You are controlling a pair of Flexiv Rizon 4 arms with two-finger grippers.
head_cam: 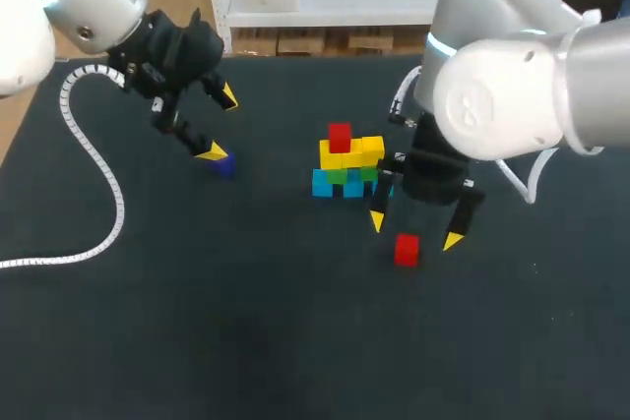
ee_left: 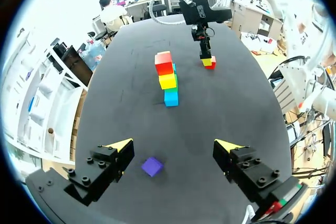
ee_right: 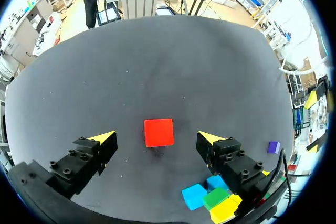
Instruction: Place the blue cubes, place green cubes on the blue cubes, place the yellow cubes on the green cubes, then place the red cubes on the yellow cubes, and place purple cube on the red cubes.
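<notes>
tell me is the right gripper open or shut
Open: the right gripper shows yellow tips wide apart, loose red cube untouched between them.

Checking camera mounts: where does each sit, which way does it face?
Head view: on the robot's head, looking down on the table; left gripper and right gripper show.
Left wrist view: on the left wrist, facing along its open fingers at the purple cube, stack beyond.
Right wrist view: on the right wrist, facing down at the loose red cube between its open fingers.
Shared: both wrist views show stack and purple cube.
</notes>
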